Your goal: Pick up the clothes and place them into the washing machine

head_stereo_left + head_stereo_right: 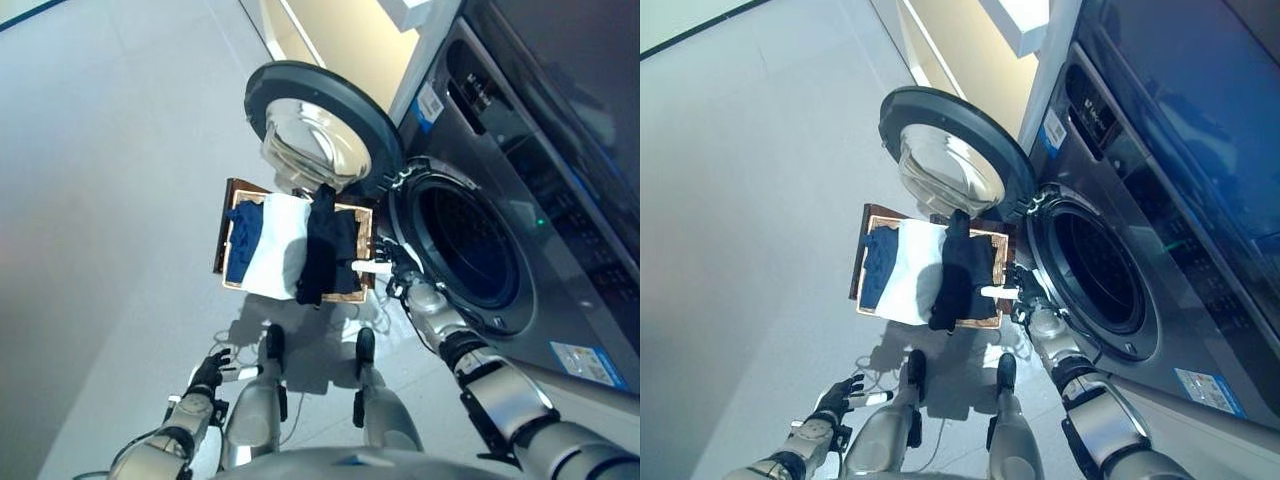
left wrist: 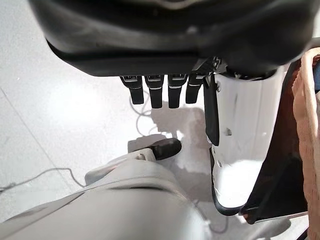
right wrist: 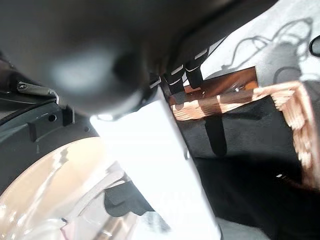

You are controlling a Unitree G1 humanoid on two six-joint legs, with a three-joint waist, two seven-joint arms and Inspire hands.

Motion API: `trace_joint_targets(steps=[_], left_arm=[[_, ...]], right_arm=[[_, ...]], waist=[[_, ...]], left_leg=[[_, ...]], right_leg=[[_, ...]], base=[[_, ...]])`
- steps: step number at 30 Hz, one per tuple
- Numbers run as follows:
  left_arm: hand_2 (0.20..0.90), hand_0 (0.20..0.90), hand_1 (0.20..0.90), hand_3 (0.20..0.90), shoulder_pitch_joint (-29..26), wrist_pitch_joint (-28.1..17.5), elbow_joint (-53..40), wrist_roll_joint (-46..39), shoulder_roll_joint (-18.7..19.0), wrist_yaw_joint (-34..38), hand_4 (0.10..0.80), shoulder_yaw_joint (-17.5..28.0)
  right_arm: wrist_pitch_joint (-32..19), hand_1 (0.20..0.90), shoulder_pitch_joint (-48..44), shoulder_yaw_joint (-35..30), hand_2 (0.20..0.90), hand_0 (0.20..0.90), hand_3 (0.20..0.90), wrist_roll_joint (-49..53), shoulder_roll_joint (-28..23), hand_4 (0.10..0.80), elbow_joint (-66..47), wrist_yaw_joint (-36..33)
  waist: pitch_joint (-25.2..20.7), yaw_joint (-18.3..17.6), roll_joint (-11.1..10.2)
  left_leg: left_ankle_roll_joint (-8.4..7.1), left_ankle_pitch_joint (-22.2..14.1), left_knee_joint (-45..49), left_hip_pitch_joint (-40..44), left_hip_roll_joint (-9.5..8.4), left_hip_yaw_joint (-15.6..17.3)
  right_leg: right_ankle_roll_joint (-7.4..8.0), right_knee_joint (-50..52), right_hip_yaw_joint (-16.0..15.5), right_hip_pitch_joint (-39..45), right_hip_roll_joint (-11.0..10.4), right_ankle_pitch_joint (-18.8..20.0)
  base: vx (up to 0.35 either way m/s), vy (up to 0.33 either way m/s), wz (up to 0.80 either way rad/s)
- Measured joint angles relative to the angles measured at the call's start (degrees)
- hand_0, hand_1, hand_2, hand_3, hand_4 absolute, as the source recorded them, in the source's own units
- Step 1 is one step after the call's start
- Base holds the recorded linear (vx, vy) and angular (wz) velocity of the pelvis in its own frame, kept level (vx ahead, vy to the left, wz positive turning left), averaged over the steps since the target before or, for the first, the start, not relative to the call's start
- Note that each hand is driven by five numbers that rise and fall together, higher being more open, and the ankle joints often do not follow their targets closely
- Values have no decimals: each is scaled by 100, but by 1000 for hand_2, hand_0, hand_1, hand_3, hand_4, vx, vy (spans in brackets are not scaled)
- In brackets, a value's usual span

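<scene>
The reach is on, nothing lifted yet; the right hand (image 1: pixel 392 272) hovers at the woven brown basket's (image 1: pixel 222 230) right rim, fingers straight, touching nothing I can see; the black garment (image 1: pixel 325 250) lies draped inside beside white and blue cloth; next, lower and pinch; the left hand (image 1: pixel 207 376) hangs idle, relaxed, low; the grey front-loading washing machine (image 1: pixel 520 180) gapes alongside.

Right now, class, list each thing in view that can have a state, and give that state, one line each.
Washing machine door: swung fully open.
Drum: dark inside; no clothes visible in it.
Basket: on a brown wooden stand, holding clothes.
Black garment: draped over the basket.
White garment: lying in the basket.
Blue garment: lying in the basket.
Right hand: open, at the basket's edge.
Left hand: open, empty, low.
</scene>
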Motion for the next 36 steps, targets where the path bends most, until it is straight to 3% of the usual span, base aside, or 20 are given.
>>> trace_joint_targets(steps=[14,36], left_arm=[[900,900,900,900,-159,-23,-168,-219,14,102,800,-4],[900,900,900,900,-333,-279,-1640,-1055,175,451,800,-10]], right_arm=[[-12,900,-319,23,900,900,900,162,-57,800,-202,-128],[-21,900,-875,110,900,900,900,298,-49,800,-207,-513]], waist=[[171,92,28],[803,248,118]], left_leg=[[-13,7,215,-406,-24,-270],[-11,187,404,-1122,-116,-705]], right_leg=[[-4,43,-180,-180,-13,-5],[-5,232,-498,-633,-76,-14]], base=[[-35,21,9],[-23,14,11]])
